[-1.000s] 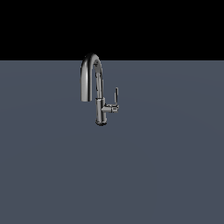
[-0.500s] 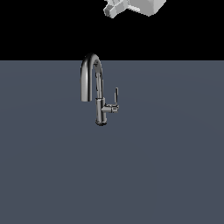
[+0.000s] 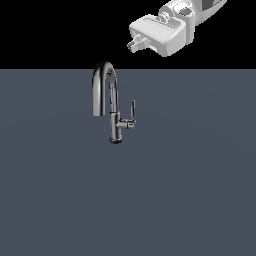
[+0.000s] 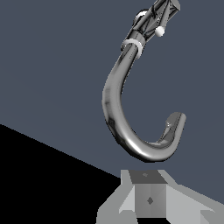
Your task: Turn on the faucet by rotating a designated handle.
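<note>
- One hand [image 3: 134,44], white and blocky, hangs high toward the exterior view's right, above and well apart from the faucet [image 3: 111,102]; it holds nothing, and how far its jaws stand apart cannot be told.
- Below it and toward the exterior view's left, the faucet stands upright on the flat grey counter [image 3: 190,200], well in from the counter's far edge.
- Open counter lies on every side of the faucet, with nothing else standing on it.
- Black background fills the space above the far edge, where the hand sits.
- Dark glossy chrome covers the faucet: a tall arched spout, its outlet pointing down on the exterior view's left, and a cylindrical base.
- On the exterior view's right of the body, the handle [image 3: 132,111] stands upright as a thin bar on a short stub.
- Seen from the wrist, the arch curves just beyond the hand [image 4: 148,199], with the handle [image 4: 162,13] at its far end.
</note>
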`<state>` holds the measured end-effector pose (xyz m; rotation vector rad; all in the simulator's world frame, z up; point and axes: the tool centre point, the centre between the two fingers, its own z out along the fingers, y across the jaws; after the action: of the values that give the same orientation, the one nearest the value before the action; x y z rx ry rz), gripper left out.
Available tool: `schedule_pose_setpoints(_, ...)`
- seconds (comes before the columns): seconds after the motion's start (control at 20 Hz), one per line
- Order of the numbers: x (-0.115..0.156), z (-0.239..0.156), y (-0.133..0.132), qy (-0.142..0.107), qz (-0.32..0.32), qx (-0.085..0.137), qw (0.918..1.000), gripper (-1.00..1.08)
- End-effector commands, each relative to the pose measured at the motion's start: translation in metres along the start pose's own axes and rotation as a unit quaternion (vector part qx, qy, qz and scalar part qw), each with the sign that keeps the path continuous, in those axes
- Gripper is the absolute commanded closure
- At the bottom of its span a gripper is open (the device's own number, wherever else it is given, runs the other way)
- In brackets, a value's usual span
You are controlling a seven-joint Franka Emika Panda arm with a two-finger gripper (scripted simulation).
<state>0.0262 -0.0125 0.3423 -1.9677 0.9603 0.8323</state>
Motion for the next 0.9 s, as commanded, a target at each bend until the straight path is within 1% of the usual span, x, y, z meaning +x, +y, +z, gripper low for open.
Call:
schedule_pose_setpoints(0.0, 0.022, 0.002, -0.002, -0.023, 0.028, 0.028, 0.9989, 1.08)
schedule_pose_setpoints(0.2, 0.058, 0.009, -0.003, -0.061, 0.073, 0.073, 0.9927, 1.08)
schedule_pose_setpoints(0.35, 0.085, 0.016, -0.002, -0.090, 0.108, 0.108, 0.9842, 1.08)
schedule_pose_setpoints(0.6, 0.126, 0.030, 0.003, -0.134, 0.163, 0.161, 0.9642, 1.08)
schedule_pose_setpoints(0.85, 0.156, 0.045, 0.008, -0.167, 0.203, 0.201, 0.9437, 1.08)
